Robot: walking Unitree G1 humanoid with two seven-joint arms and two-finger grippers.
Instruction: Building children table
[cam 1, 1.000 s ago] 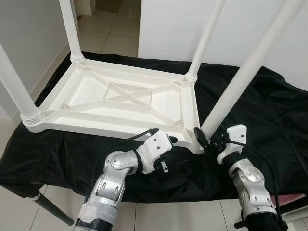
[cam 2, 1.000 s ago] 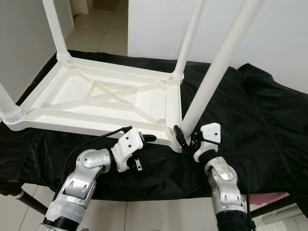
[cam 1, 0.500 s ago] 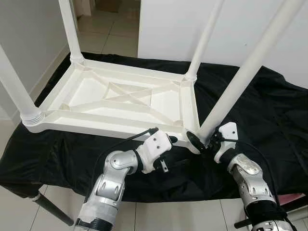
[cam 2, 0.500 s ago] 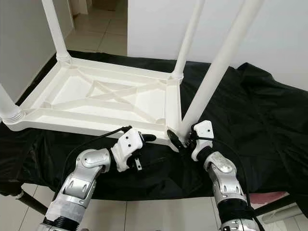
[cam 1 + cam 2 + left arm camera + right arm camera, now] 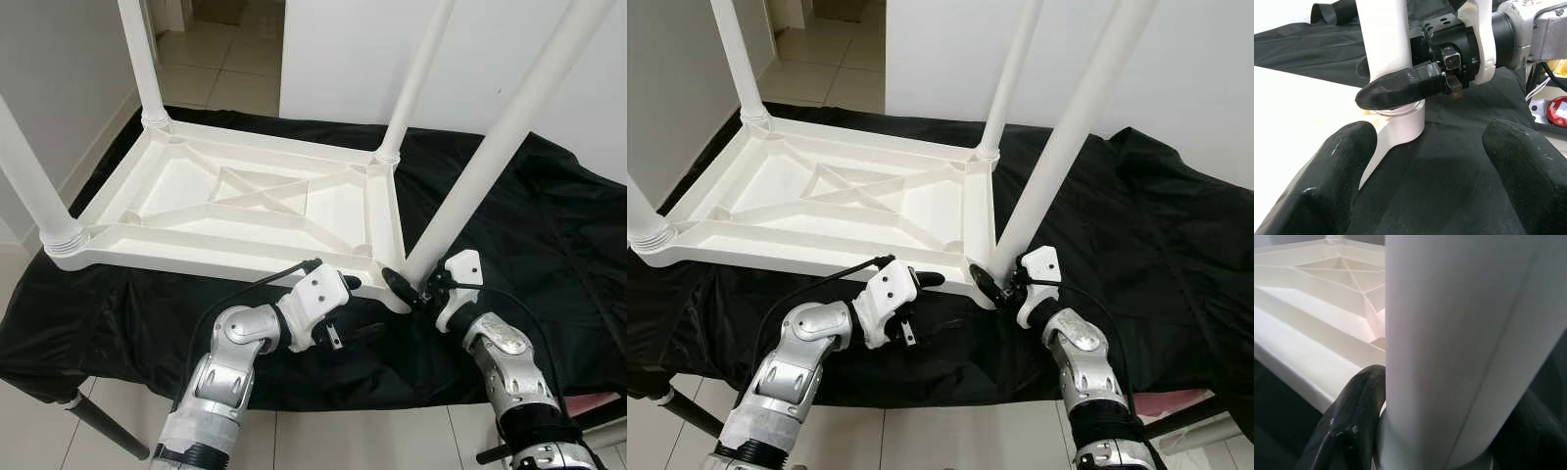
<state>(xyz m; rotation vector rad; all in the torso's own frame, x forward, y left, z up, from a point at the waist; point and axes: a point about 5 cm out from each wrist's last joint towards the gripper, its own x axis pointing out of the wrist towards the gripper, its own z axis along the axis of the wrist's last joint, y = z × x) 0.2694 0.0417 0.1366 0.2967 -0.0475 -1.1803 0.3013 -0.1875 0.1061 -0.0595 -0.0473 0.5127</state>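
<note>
Black cloth [image 5: 549,225] under upturned table [image 5: 245,211]

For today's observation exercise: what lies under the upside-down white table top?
A black cloth lies under the upside-down table top, spreading past its edges. A dark support leg shows below the near left corner; whatever surface carries the cloth is covered.

Head stereo pair is aimed forward and steeply down from above the upturned table [image 5: 245,206]; the same scene is shared, shifted slightly sideways. The near leg [image 5: 490,166] is seen at 2 o'clock, black cloth [image 5: 1176,245] beneath. Left wrist view is set low and close, facing the leg's base and the right gripper [image 5: 1400,90] (also seen by the head pair). Right wrist view is pressed almost against that leg.
</note>
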